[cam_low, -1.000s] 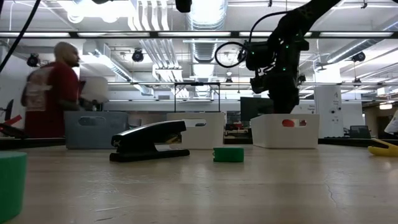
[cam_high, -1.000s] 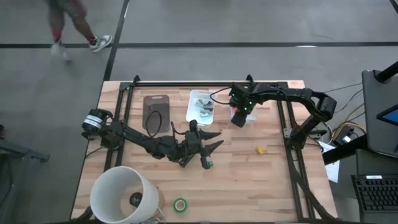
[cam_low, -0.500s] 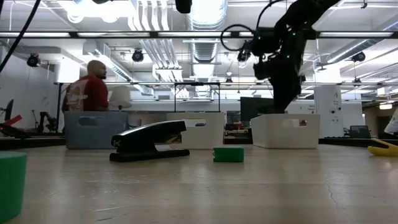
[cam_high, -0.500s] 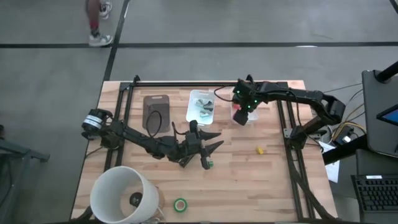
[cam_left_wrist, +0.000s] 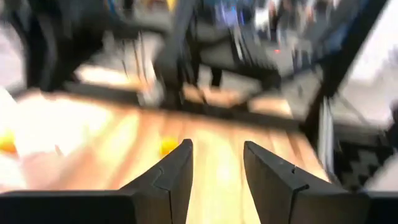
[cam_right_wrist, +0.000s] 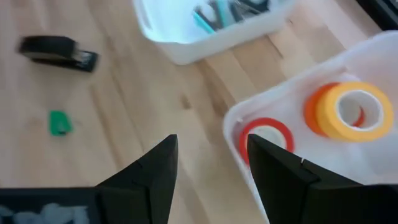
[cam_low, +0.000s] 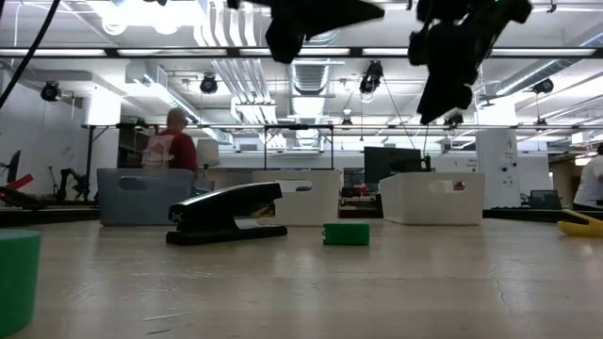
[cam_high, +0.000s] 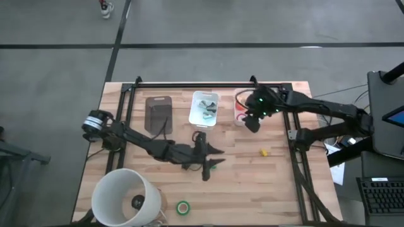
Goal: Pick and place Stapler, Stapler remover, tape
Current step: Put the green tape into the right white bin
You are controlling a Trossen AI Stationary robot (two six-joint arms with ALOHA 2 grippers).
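Note:
The black stapler (cam_low: 226, 212) lies flat on the table, with a small green piece (cam_low: 346, 234) beside it; both also show in the right wrist view, the stapler (cam_right_wrist: 59, 53) and the green piece (cam_right_wrist: 58, 122). My left gripper (cam_high: 216, 157) hovers open above them, high in the low view (cam_low: 311, 24). A red tape roll (cam_right_wrist: 266, 134) and an orange-yellow roll (cam_right_wrist: 345, 109) lie in a white bin (cam_high: 242, 108). My right gripper (cam_high: 250, 124) is open and empty over that bin's near edge. A green tape roll (cam_high: 182, 207) lies near the table's near edge.
A second white bin (cam_high: 204, 108) with small tools sits left of the tape bin. A dark tray (cam_high: 159, 112) lies at far left, a white bucket (cam_high: 126, 198) at the near left corner, and a small yellow piece (cam_high: 263, 152) to the right. A person walks in the room behind.
My right gripper has risen out of the tape bin and shifted a little toward the table's right and near side. My left gripper has turned and come down over the stapler, now showing at the top of the low view. The stapler and green piece have stayed put.

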